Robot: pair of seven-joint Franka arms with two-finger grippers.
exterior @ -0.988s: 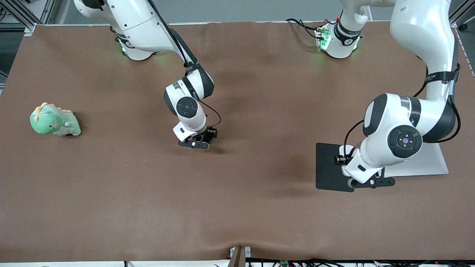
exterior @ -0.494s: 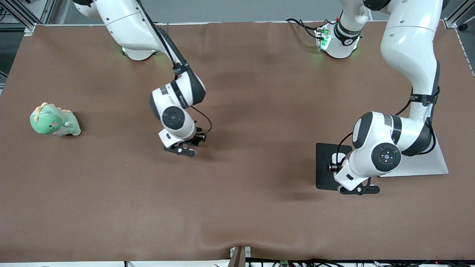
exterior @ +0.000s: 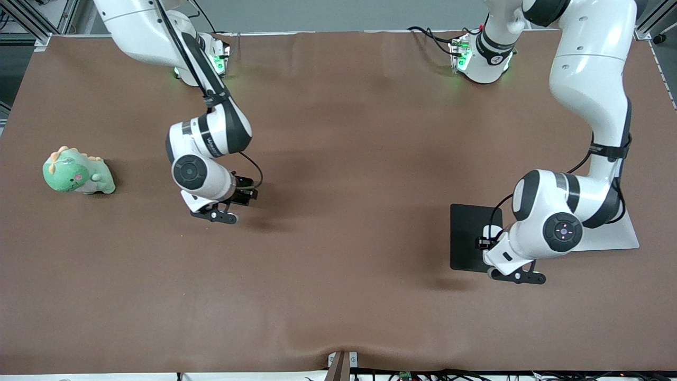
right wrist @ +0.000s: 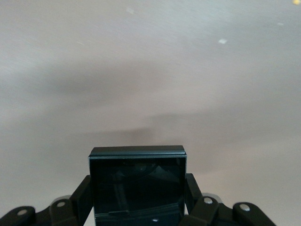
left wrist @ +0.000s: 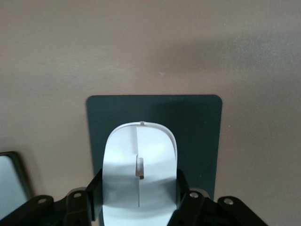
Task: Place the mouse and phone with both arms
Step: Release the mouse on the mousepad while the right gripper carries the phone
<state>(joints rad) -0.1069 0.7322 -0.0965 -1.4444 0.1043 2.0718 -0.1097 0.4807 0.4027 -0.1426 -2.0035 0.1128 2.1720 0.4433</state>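
My left gripper (exterior: 515, 275) hangs over the edge of the black pad (exterior: 468, 238) that is nearer the front camera. In the left wrist view it (left wrist: 139, 188) is shut on the white mouse (left wrist: 139, 160), held above the pad (left wrist: 195, 122). My right gripper (exterior: 214, 215) is over bare brown table, between the table's middle and the green toy. In the right wrist view it (right wrist: 137, 193) is shut on the black glossy phone (right wrist: 137, 181), one finger on each long side. In the front view the arms' wrists partly hide both the mouse and the phone.
A green plush dinosaur (exterior: 78, 172) lies near the right arm's end of the table. A light grey slab (exterior: 613, 233) lies beside the black pad under the left arm; its corner shows in the left wrist view (left wrist: 9, 181). The table (exterior: 338, 296) is covered in brown cloth.
My right arm has swung toward the green toy with the phone in its grip. My left gripper has shifted a little over the pad toward the front camera, still holding the mouse.
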